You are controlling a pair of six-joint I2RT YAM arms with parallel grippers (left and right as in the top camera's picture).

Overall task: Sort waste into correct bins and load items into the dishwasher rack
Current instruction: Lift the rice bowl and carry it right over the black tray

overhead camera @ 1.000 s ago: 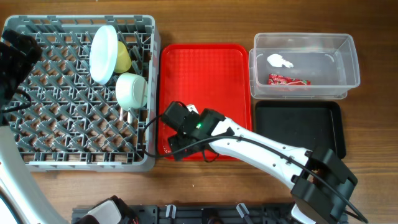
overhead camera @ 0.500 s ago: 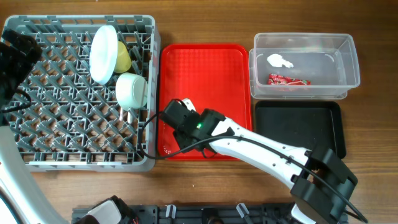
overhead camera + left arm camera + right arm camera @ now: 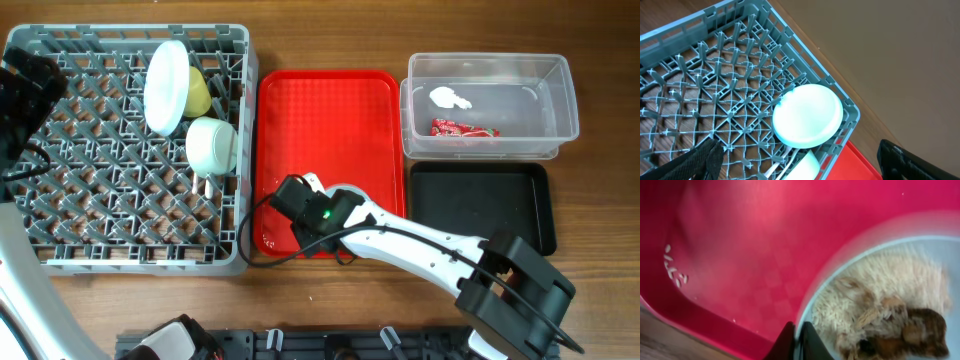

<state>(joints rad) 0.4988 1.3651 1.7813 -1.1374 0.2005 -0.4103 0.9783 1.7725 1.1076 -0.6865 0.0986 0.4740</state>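
Right pincer (image 3: 797,339): fingers together, clamped on the rim of the pale blue round plate (image 3: 935,250). Plate is over the robot-side middle-right part of the large red plastic serving tray (image 3: 330,110); cannot tell whether it is lifted or resting. On the plate: a heap of beige rice-like food scraps (image 3: 865,305), with a brown lump (image 3: 922,330) at one side. A few loose grains (image 3: 674,269) lie on the red tray by its wall, apart from the plate.

Left pincer (image 3: 799,150): fingers apart, nothing between them, above the large square grey plastic dishwasher rack (image 3: 110,210).

In the rack, far right part: pale whitish bowl (image 3: 166,85) standing on edge, small yellow cup (image 3: 200,95) touching it, second whitish bowl (image 3: 212,145) just beside them.

Clear plastic rectangular tub (image 3: 560,90) stands on the wooden surface (image 3: 330,40), right of the red tray. It holds the small crumpled white tissue (image 3: 450,97) and the crinkled red snack wrapper (image 3: 462,128), lying apart. Shallow black rectangular tray (image 3: 490,195) sits just beside the tub, on the robot's side.
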